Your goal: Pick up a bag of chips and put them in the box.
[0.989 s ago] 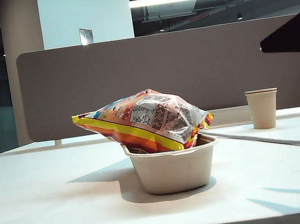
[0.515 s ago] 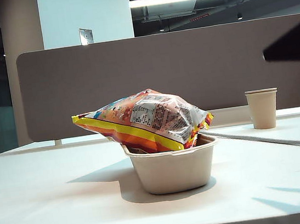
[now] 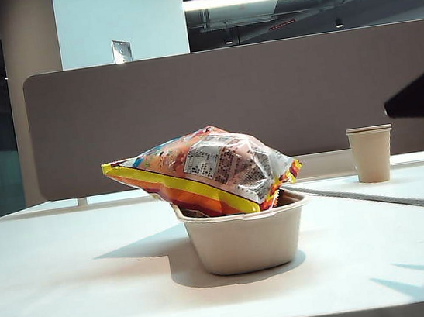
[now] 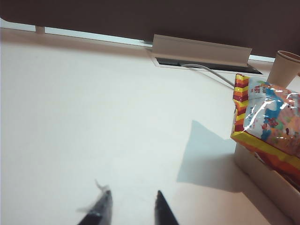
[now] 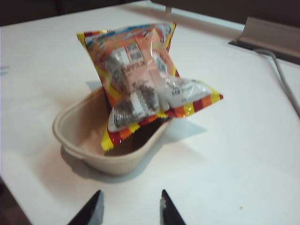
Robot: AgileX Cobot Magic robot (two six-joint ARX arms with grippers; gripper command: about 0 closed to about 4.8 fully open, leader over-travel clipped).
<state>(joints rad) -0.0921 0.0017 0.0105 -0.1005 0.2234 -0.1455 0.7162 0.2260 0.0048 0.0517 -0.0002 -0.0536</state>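
The bag of chips (image 3: 206, 171), orange-red with a yellow stripe and a white label, lies tilted across the beige box (image 3: 246, 240), one end down inside and the other sticking out over the rim. In the right wrist view, my right gripper (image 5: 130, 199) hangs back from the bag of chips (image 5: 140, 79) and the box (image 5: 79, 131), partly open and holding nothing. My left gripper (image 4: 132, 199) is partly open and empty over bare table, with the bag of chips (image 4: 269, 124) and the box (image 4: 267, 178) off to one side. A dark part of the right arm (image 3: 423, 95) shows at the exterior view's right edge.
A tall paper cup (image 3: 371, 153) stands at the back right. A grey cable (image 3: 373, 196) runs across the table from a cable hatch (image 4: 201, 51) behind the box. A grey partition (image 3: 266, 96) closes the table's far side.
The dark right arm at the exterior view's right edge has sunk lower and drawn back toward the edge. Bag and box have not moved.
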